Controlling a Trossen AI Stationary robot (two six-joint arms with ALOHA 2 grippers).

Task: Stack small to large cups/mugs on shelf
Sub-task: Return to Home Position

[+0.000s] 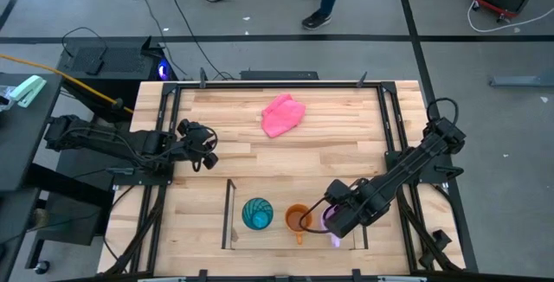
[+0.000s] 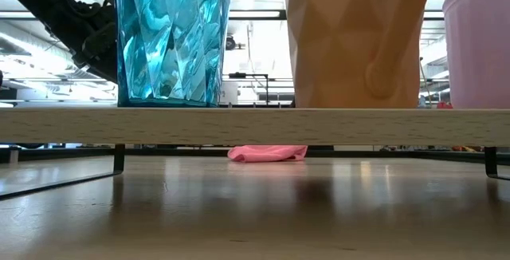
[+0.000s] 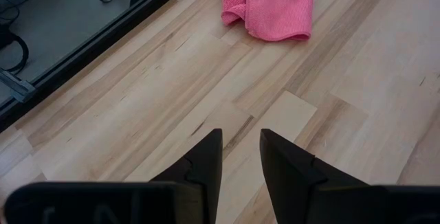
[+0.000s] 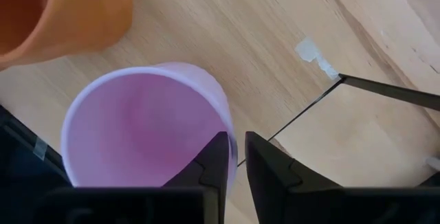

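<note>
Three cups stand in a row on the shelf's wooden plank (image 2: 255,124): the teal tumbler (image 1: 257,214) at the left, the orange mug (image 1: 298,219) in the middle, and the lilac mug (image 4: 137,121) at the right end. My right gripper (image 4: 237,157) is above the lilac mug, nearly closed at its rim, and hides most of it in the high view. My left gripper (image 3: 240,145) hovers over bare table near the left edge, open by a narrow gap and holding nothing. My right gripper straddles the lilac mug's rim (image 4: 229,124) on the side away from the orange mug. One finger (image 4: 213,162) is inside the mug and the other is outside. The fingers come from above, almost straight down. The mug stands upright with its base on the plank (image 2: 478,104).
A pink cloth (image 1: 283,114) lies crumpled on the far middle of the table. The shelf's thin dark rods (image 4: 385,90) rise close beside the lilac mug. Dark frame rails run along the table's left and right edges. Bare wood lies between the shelf and the cloth.
</note>
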